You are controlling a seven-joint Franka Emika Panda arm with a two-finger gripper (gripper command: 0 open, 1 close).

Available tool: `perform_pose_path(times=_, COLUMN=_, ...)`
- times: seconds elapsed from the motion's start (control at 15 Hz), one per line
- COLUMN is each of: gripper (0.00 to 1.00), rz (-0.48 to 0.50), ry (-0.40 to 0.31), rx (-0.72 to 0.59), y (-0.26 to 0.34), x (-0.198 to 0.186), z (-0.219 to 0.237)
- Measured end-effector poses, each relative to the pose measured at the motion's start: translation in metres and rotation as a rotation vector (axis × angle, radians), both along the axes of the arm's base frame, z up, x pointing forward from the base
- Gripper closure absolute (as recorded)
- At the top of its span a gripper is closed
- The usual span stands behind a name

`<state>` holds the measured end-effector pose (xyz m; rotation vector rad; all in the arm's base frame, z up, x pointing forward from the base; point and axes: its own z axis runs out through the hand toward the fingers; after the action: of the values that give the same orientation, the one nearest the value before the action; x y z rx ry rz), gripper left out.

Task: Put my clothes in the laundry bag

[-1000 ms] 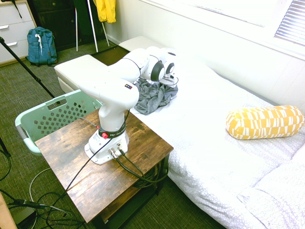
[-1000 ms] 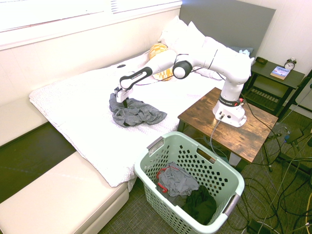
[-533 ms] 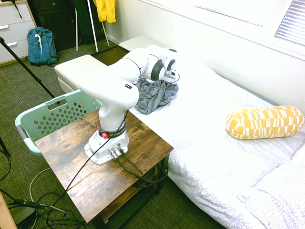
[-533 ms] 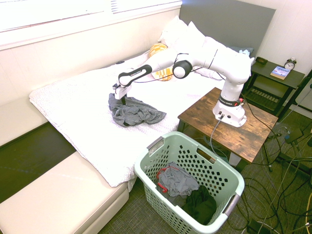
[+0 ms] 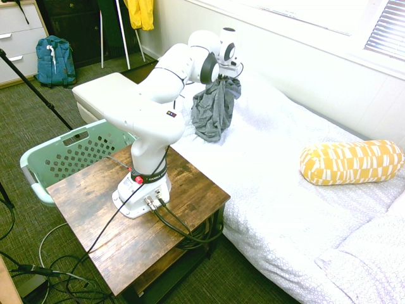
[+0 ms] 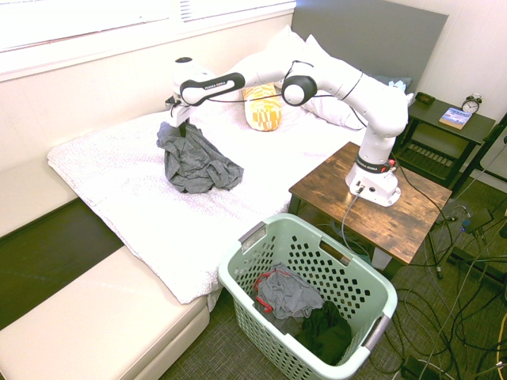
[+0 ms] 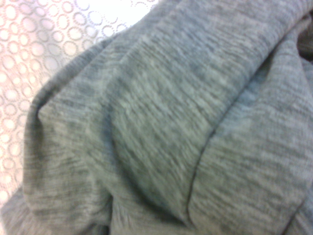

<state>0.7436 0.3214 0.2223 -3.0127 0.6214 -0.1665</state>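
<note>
My gripper (image 6: 176, 119) (image 5: 229, 75) is shut on the top of the clothes (image 6: 192, 162) (image 5: 213, 109), a dark grey-blue garment. It hangs in folds above the white bed, its lower end still touching the bedspread. Up close in the wrist view, the clothes (image 7: 166, 132) fill nearly the whole picture. The laundry bag (image 6: 360, 277) (image 5: 44, 158), a mint-green lattice basket, stands on the carpet beside the bed and the wooden table. Inside it lie a grey piece and a dark piece of clothing.
The wooden side table (image 5: 190, 196) (image 6: 412, 218) stands beside bed and basket. A yellow patterned pillow (image 5: 351, 161) (image 6: 264, 115) lies on the bed (image 5: 285, 171). A cream bench (image 6: 103, 332) runs at the bed's foot. A teal backpack (image 5: 54, 60) and a yellow garment (image 5: 140, 12) are at the far wall.
The gripper has risen from the bed with the clothes in it. The garment went from a flat heap to hanging in long folds, and shifted toward the wall.
</note>
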Motion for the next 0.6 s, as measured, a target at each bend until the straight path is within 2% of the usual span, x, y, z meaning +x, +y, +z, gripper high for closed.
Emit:
perform_pose_path(times=0.2, gripper=1.0, rz=0.056, ry=-0.061, rx=0.003, y=0.039, x=-0.022, z=0.044)
perform_pose_path(times=0.6, gripper=1.0, rz=0.2, ry=-0.052, rx=-0.026, y=0.133, x=-0.117, z=0.097)
